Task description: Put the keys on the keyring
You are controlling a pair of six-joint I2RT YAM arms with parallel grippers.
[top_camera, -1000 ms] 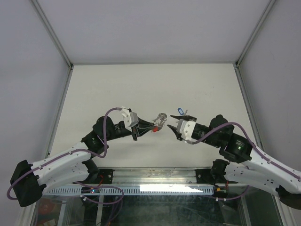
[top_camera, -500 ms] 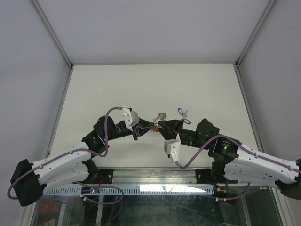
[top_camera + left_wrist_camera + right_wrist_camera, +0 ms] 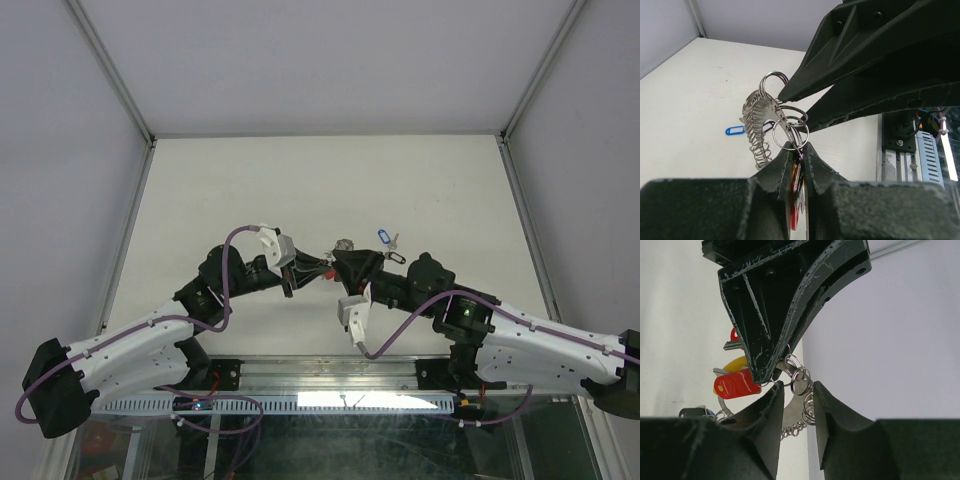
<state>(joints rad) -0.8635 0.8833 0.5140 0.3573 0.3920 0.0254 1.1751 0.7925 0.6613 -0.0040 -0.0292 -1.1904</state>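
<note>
Left gripper clamped tight on the keys, keyring jutting from its tips, well inside the side edges of the table. Right gripper narrowly parted around the small rings. Pinching them? Not yet.

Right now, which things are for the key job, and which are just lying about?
For the job:
keyring
red-tagged keys, pinched in the left fingers
yellow-tagged key beside them
blue-tagged key, lying on the table
right fingers, up at the keyring

Just there:
table
purple cables
</note>
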